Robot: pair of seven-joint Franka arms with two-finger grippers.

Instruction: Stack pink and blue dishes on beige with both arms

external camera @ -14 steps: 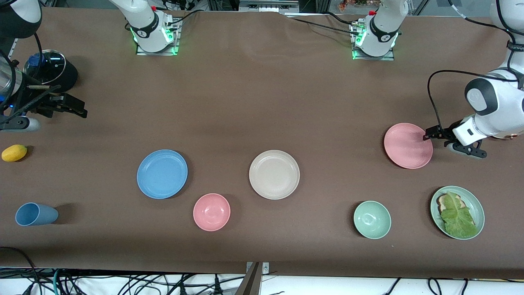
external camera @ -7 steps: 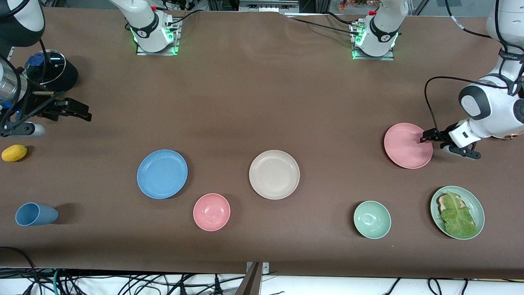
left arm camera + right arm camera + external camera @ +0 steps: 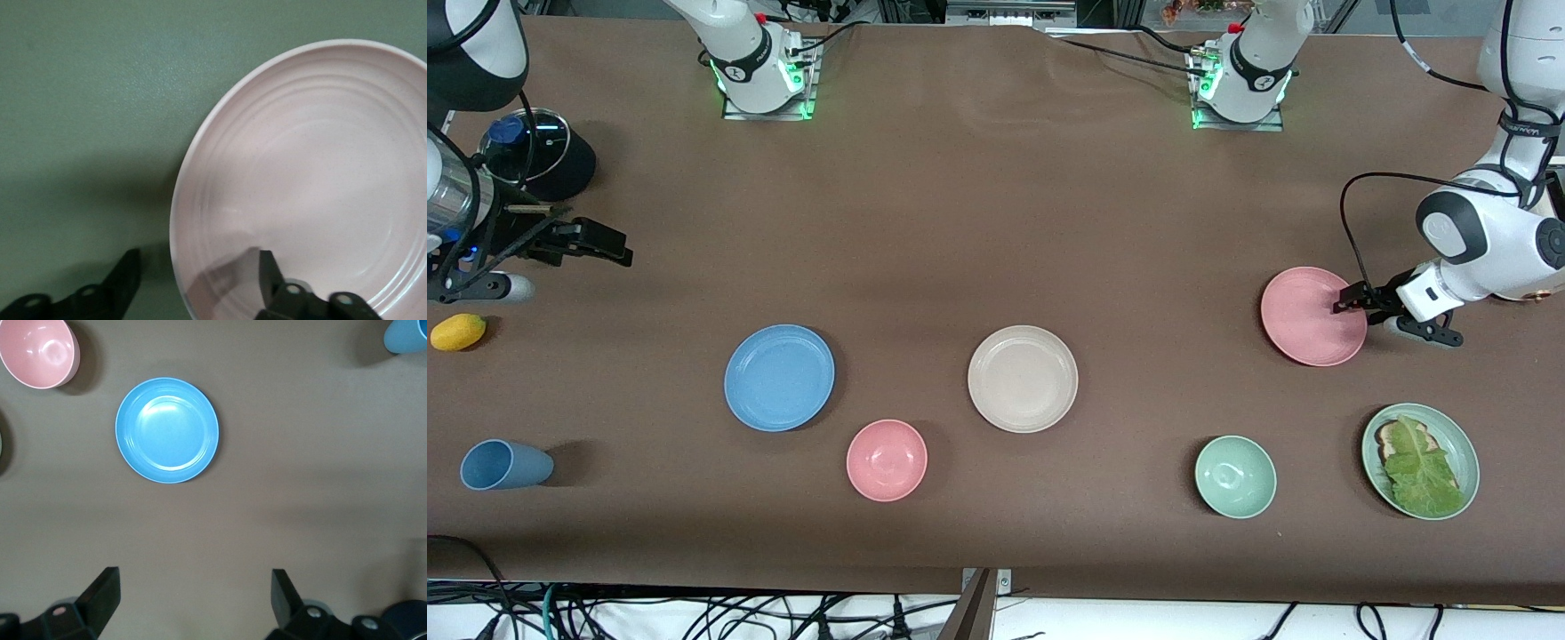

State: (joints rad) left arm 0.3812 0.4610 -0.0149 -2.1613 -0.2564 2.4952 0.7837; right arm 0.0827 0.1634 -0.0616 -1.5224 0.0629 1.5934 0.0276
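Pink plate (image 3: 1312, 316) rim sits between your left gripper (image 3: 1345, 298) fingers, open astride it for pinching; your right gripper (image 3: 609, 244) waits open.

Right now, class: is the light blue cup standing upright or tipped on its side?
Tipped. The light blue cup lies on its side on the table, its open mouth facing sideways.

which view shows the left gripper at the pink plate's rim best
The left wrist view: the left gripper straddles the pink plate rim, one finger inside, one outside. The front view shows it small at the rim. The right wrist view misses both.
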